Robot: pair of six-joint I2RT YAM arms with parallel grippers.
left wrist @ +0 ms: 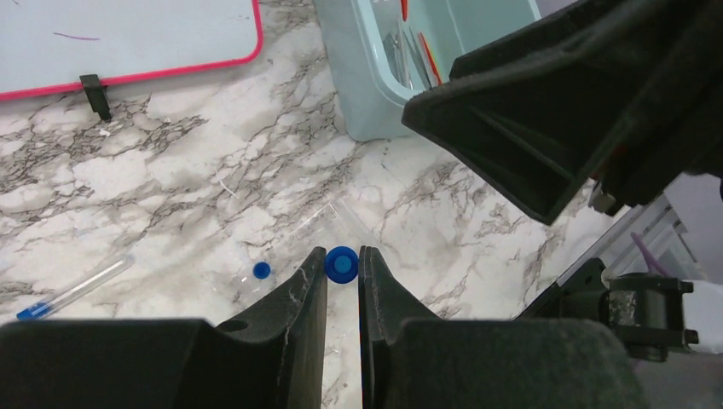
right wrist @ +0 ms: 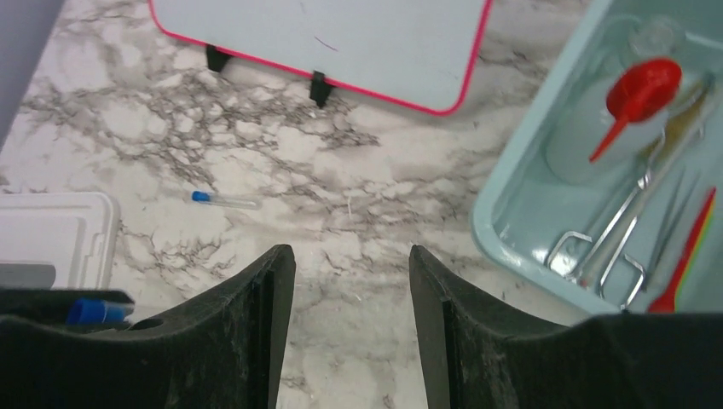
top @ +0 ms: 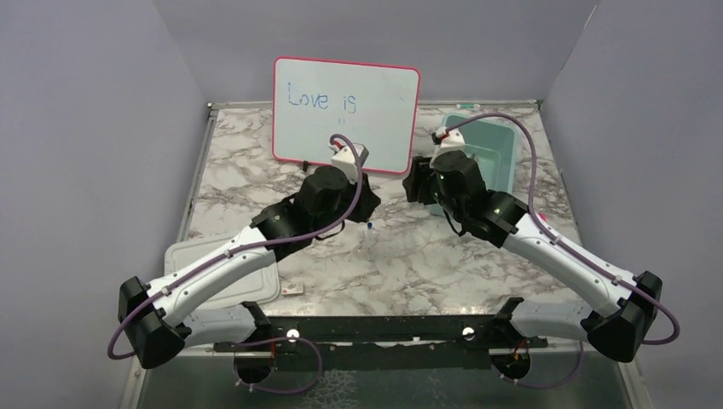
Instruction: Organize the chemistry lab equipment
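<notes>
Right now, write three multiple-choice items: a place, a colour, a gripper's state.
1. The squeeze bottle lies: A on a shelf; B in the teal bin; C on the floor.
2. The tube held by the left gripper has a cap that is: A red; B green; C blue.
3. The right gripper is: A open, empty; B shut on a spoon; C shut on a cloth.
Answers: B, its red nozzle shows inside the bin; C, a blue cap sits between the shut fingers; A, the marble table shows between its spread fingers.
</notes>
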